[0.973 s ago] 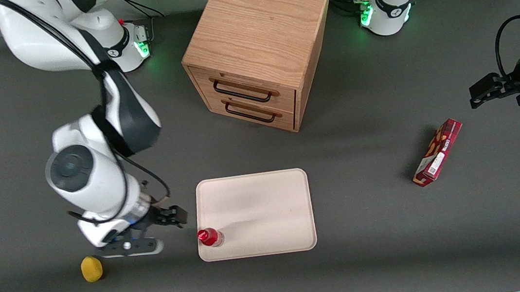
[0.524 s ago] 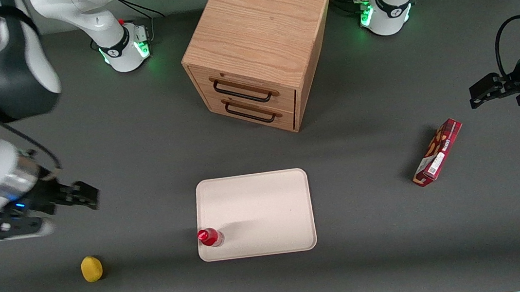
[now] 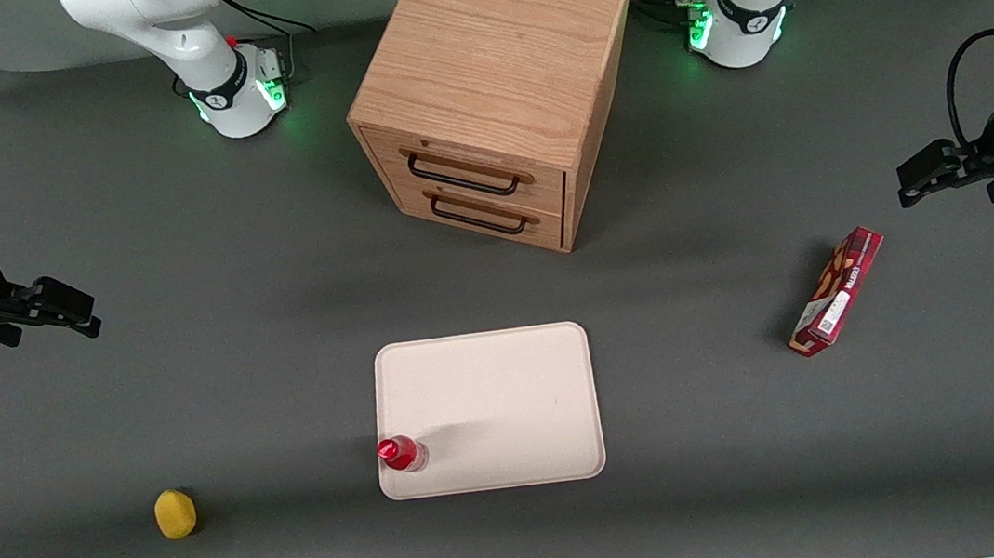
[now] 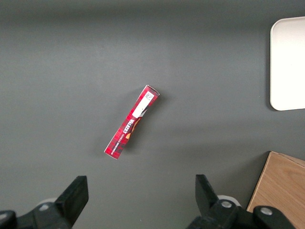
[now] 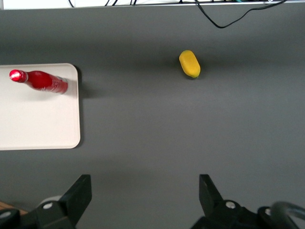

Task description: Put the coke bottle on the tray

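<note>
The coke bottle (image 3: 402, 453) is standing upright on the tray (image 3: 510, 390), in its nearest corner toward the working arm; being slim and tall, it is probably light, smooth and tippy, best gripped around the body. Its lettering is too small to read. The tool (image 3: 61, 312) is hanging released, empty, at the bottle's ten o'clock, well apart over the tabletop (image 3: 239, 393).
</note>
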